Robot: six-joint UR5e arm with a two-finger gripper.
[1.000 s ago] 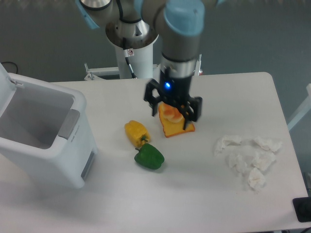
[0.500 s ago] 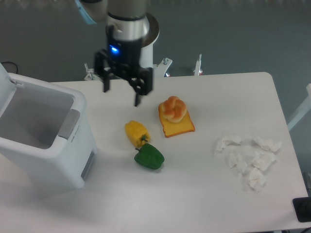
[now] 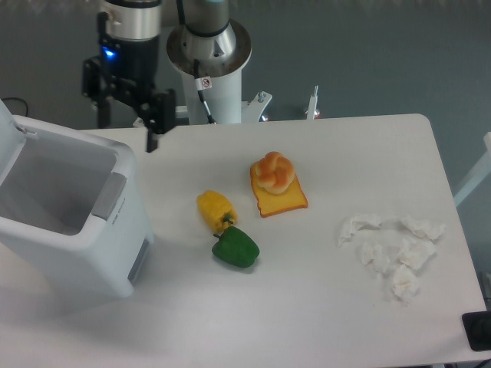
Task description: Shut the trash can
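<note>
The trash can (image 3: 100,253) is a large white boxy bin at the left of the table. It stands open and its grey inside shows. Its white lid (image 3: 6,130) is tipped up at the far left edge of the view, and a grey latch tab (image 3: 110,195) sits on its right rim. My gripper (image 3: 126,134) hangs above the table's back left, just behind the bin's back right corner. Its two black fingers are spread apart and hold nothing.
A yellow pepper (image 3: 215,208) and a green pepper (image 3: 235,247) lie mid-table. A bun on an orange slice (image 3: 276,184) lies to their right. Several crumpled white tissues (image 3: 395,249) lie at the right. The robot's white base (image 3: 211,69) stands behind the table.
My gripper has moved left across the table, from above the bun, past the yellow pepper, to behind the bin's back right corner. It stayed open. Nothing else moved.
</note>
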